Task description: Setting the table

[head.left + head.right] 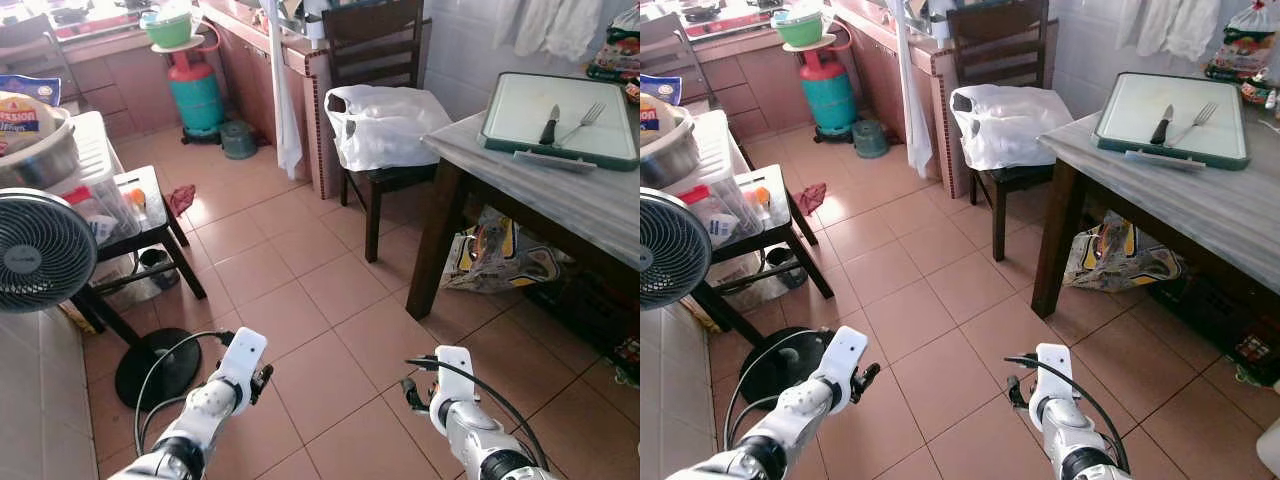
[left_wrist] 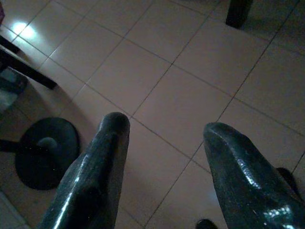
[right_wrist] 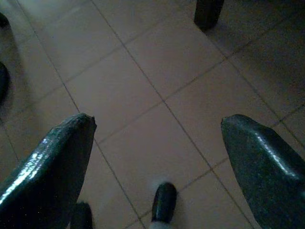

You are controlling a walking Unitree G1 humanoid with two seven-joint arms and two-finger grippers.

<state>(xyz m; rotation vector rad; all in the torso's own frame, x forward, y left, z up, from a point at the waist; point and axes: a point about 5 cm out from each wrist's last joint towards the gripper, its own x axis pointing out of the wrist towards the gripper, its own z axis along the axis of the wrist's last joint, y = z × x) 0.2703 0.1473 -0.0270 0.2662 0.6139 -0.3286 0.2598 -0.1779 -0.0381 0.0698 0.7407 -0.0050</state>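
A kitchen with a terracotta tiled floor (image 1: 300, 300) lies ahead, a dark wooden table (image 1: 560, 190) at the right. Low over the tiles, the left gripper (image 2: 162, 138) hangs with its fingers spread wide, holding nothing; the right gripper (image 3: 157, 129) beside it is likewise wide and empty. Further out, on the table, a green-rimmed white tray (image 1: 560, 115) carries a black-handled knife (image 1: 550, 125) and a fork (image 1: 583, 122) side by side. A white plastic bag (image 1: 385, 125) sits on the chair (image 1: 375, 40) near the table. A fan (image 1: 40, 250) stands at the left, a teal gas cylinder (image 1: 195, 95) beyond.
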